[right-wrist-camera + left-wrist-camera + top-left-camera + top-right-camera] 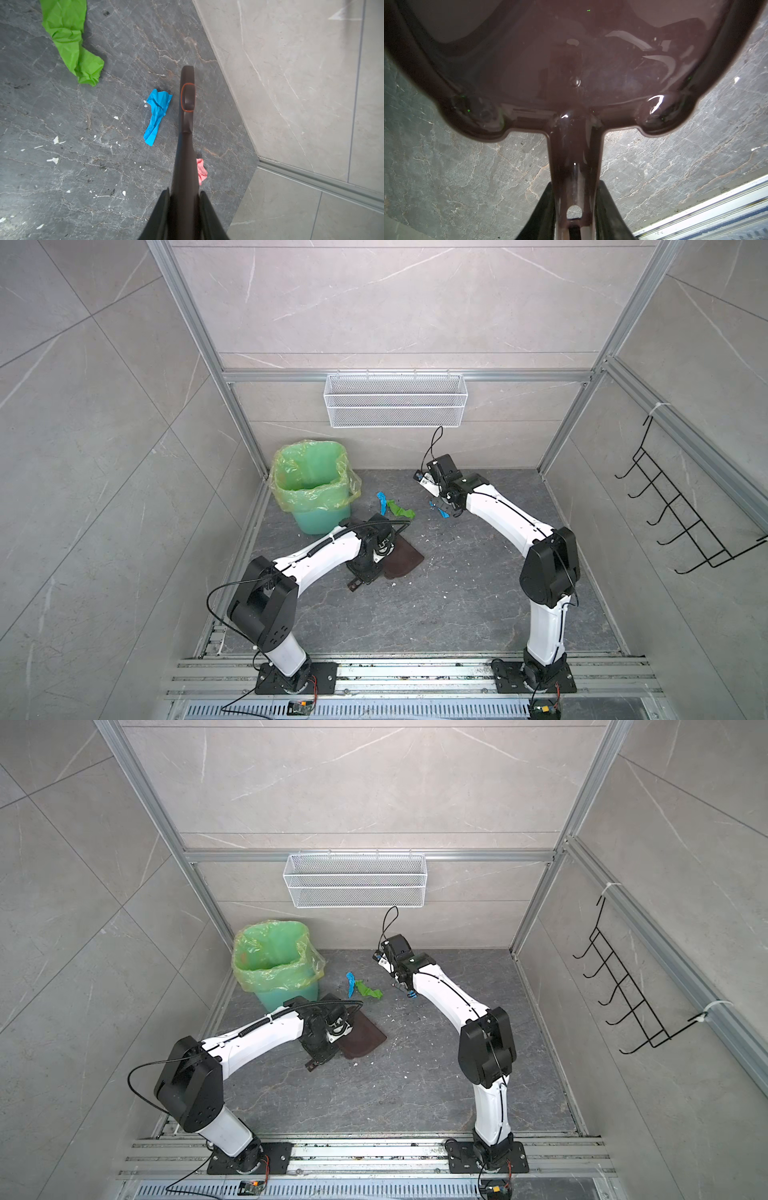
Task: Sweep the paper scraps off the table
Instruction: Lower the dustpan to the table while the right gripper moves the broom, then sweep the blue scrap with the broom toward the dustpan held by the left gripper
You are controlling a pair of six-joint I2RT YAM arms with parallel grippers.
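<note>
Three paper scraps lie on the dark table (457, 614) in the right wrist view: a green one (70, 41), a blue one (156, 116) and a pink one (201, 171) half hidden behind the tool. In both top views a blue scrap (381, 502) and a green scrap (401, 511) lie together, and another blue scrap (442, 513) sits beside my right gripper (444, 506). That right gripper (185, 193) is shut on a slim dark brown brush handle (187, 99). My left gripper (576, 187) is shut on the handle of a dark brown dustpan (405, 558).
A green bin (309, 485) with a yellow-green liner stands at the back left, close to the dustpan. A white wire basket (395, 400) hangs on the back wall and a black hook rack (681, 506) on the right wall. White crumbs (55, 140) dot the table.
</note>
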